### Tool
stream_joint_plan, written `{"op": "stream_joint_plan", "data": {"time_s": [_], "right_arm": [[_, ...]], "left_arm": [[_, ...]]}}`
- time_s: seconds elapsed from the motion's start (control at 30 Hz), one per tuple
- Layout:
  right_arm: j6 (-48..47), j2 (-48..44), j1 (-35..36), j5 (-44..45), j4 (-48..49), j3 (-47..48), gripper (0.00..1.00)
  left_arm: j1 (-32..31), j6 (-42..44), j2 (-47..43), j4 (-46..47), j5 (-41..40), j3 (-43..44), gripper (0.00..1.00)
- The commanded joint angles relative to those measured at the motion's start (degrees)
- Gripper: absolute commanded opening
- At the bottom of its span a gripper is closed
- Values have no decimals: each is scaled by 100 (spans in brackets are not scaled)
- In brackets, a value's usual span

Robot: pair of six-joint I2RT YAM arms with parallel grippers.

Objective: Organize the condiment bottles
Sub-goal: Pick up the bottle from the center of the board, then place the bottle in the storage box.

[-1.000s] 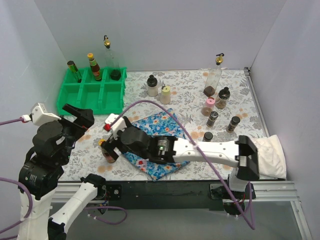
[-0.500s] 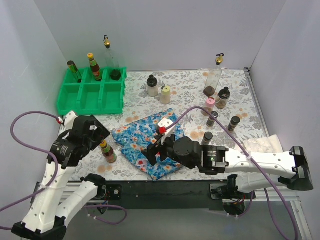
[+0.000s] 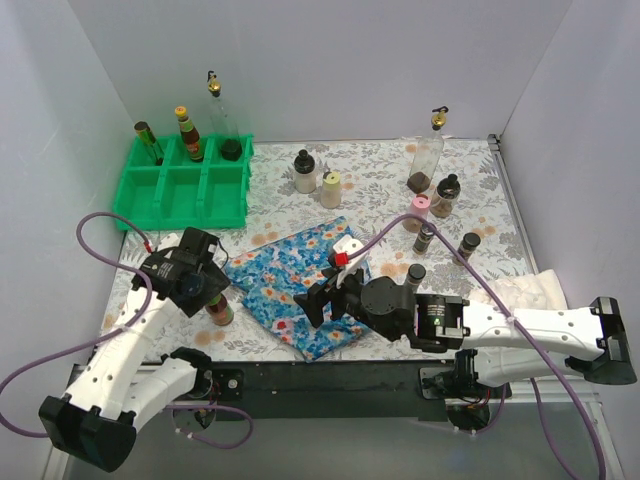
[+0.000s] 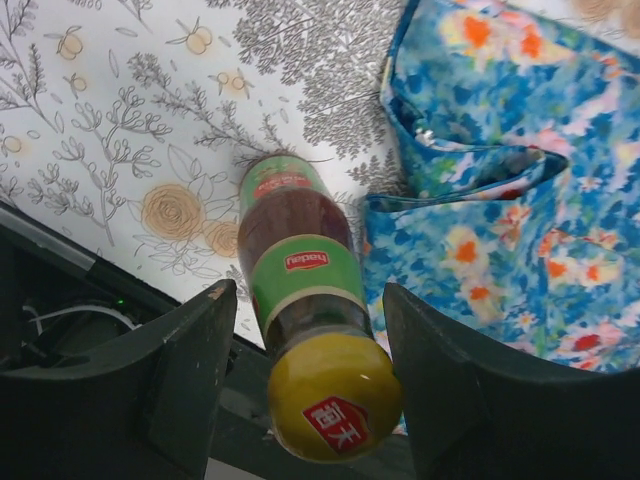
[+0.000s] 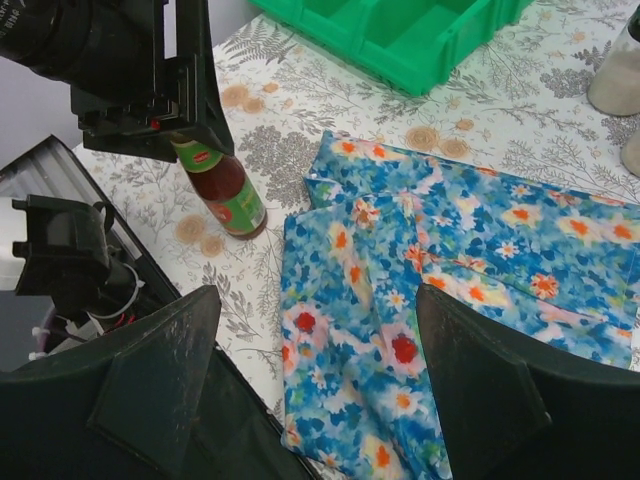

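A dark sauce bottle [image 3: 219, 308] with a green and red label and a yellow cap [image 4: 335, 395] stands upright near the table's front left, beside the blue floral cloth [image 3: 290, 280]. My left gripper [image 4: 310, 300] straddles its neck. The right finger is against the cap, and a narrow gap still shows on the left. My right gripper [image 5: 318, 310] hangs open over the cloth [image 5: 450, 250], with nothing between its fingers. Three bottles stand in the back row of the green tray [image 3: 180, 185]. Several more bottles stand at back centre [image 3: 304, 172] and right [image 3: 425, 160].
A white folded cloth [image 3: 540, 300] lies at the right edge under the right arm. The tray's front compartments [image 5: 420, 35] hold nothing. Small dark jars [image 3: 414, 275] stand close to the right arm's forearm. White walls close in three sides of the table.
My left arm has come down over the sauce bottle and its jaws have narrowed around it. My right gripper has pulled away from that bottle, rightward over the cloth.
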Motion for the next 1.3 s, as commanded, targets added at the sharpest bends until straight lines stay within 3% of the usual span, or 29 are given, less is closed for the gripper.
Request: {"op": "stream_joint_plan", "data": {"time_s": [0.0,0.13,0.23,0.37,0.4,0.43,0.73,0.87,1.0,1.17,1.27], "right_arm": [[79,-357,32,225,201,-147,87],[210,-551,32,322,192,-349,86],[316,-630,32,348,175,-455,86],[404,-656,41,305,131,-507,85],[421,-656,32,313,122,-499,85],[439,-656,32,305,113,-499,85],[676,-770,32,269,-168,-446,85],[685,-946,32,444,-414,-358,85],[685,-1280,32,419,-458,-428,86],[474,-1412,32,357,-546,-376,87],[422,-1500,32,462,-590,-376,87]], "left_arm": [[-7,-149,-3,-201,-279,-94,59],[-7,-88,-65,-228,-501,-15,55],[-7,70,-56,-211,-519,73,44],[-7,333,-65,-114,-563,196,16],[-16,387,-73,-88,-580,249,2],[-8,457,-73,-44,-598,293,0],[-7,1801,576,395,-817,1812,0],[-8,2179,1270,430,-1607,2848,0],[10,2979,1815,1508,-1889,3639,0],[413,3683,2895,2372,-1794,4493,0],[1089,3789,3546,2724,-1013,5029,0]]}}
